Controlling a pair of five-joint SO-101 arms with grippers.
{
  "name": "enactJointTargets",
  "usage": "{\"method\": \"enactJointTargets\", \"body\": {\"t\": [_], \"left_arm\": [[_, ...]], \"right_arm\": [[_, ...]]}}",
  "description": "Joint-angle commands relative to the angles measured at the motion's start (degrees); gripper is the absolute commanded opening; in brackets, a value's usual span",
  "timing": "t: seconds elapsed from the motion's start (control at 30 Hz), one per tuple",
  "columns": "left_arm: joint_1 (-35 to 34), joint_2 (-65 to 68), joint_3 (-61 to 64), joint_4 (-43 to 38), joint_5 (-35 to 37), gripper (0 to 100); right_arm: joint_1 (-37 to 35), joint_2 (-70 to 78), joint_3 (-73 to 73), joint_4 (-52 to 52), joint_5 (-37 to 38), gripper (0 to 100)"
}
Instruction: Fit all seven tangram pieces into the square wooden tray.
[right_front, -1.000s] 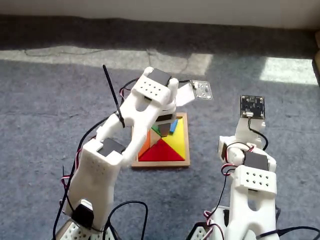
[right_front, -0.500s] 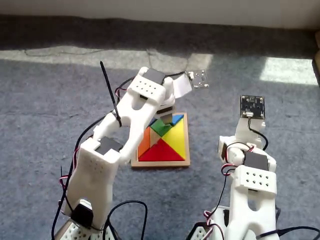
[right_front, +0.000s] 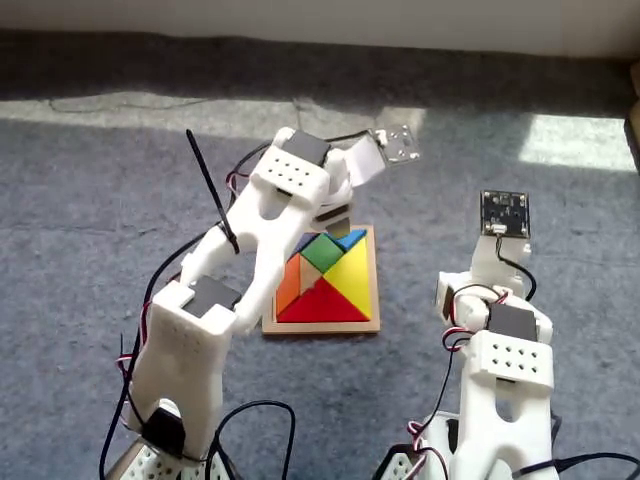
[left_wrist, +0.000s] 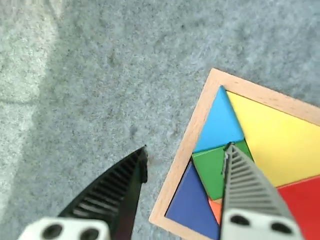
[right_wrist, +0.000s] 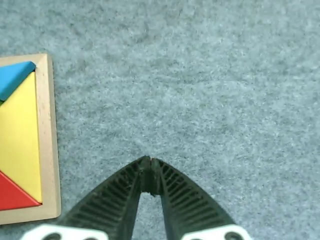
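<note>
Left gripper (left_wrist: 186, 148) hanging with fingers spread wide over the tray (left_wrist: 199, 116) corner.
One finger (left_wrist: 245, 185) is sitting above the green piece (left_wrist: 209, 172), the other above the carpet (left_wrist: 100, 75) just outside the rim. Coloured pieces (right_front: 345, 275) are lying flat inside the tray. Right gripper (right_wrist: 150, 164) is hanging pressed together over carpet beside the tray.

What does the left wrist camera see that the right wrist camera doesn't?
Left wrist, not right wrist: the green square, the dark blue triangle and the open left gripper. Right wrist, not left wrist: the shut right gripper. Both: the wooden tray, light blue triangle, yellow triangle, red triangle and carpet.
</note>
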Motion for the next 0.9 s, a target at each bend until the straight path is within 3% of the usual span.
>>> {"method": "enactJointTargets", "body": {"t": [0.0,0.13,0.4,0.87], "left_arm": [[1.8,-3.03,-0.31,-2.37,4.4,25],[1.98,1.89,-0.66,-5.27,8.62,25],[-0.84,5.58,-0.66,-4.84,8.79,25],[-1.71,-15.25,-0.31,9.85,10.99,25]], "right_arm": [[0.31,-1.19,-0.4,-1.1,-0.44,0.9],[0.31,-1.19,-0.4,-1.1,-0.44,0.9],[0.31,-1.19,-0.4,-1.1,-0.35,0.9],[0.31,-1.36,1.19,-1.63,-0.26,0.9]]}}
